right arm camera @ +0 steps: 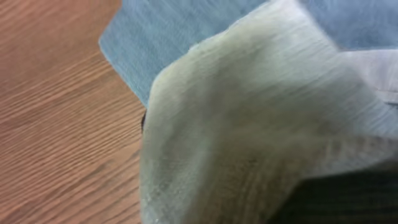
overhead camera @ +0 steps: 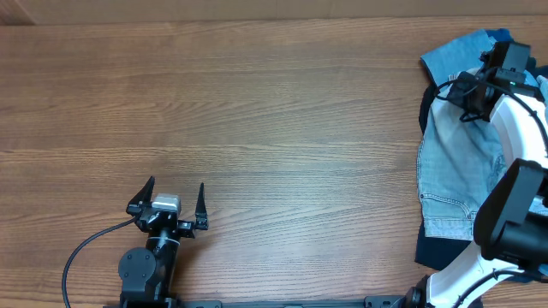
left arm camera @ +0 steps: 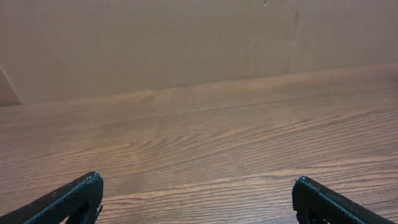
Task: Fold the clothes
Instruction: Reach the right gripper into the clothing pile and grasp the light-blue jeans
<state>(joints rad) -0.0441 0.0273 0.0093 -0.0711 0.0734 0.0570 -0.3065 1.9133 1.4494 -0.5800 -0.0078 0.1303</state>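
Observation:
The clothes lie in a heap at the table's right edge: pale light-blue denim shorts (overhead camera: 458,162) on top, a medium-blue piece (overhead camera: 454,56) behind them and dark navy cloth (overhead camera: 432,248) beneath. My right gripper (overhead camera: 452,92) is down on the far left corner of the shorts and shut on them. In the right wrist view a fold of the pale shorts (right arm camera: 249,124) fills the frame and hides the fingers, with blue cloth (right arm camera: 161,31) behind. My left gripper (overhead camera: 176,182) rests open near the front left, nothing between its fingertips (left arm camera: 93,180).
Bare wooden table (overhead camera: 257,111) stretches from the left arm to the heap. A plain wall (left arm camera: 186,43) stands behind the table's far edge. The right arm's white links (overhead camera: 522,128) arch over the heap.

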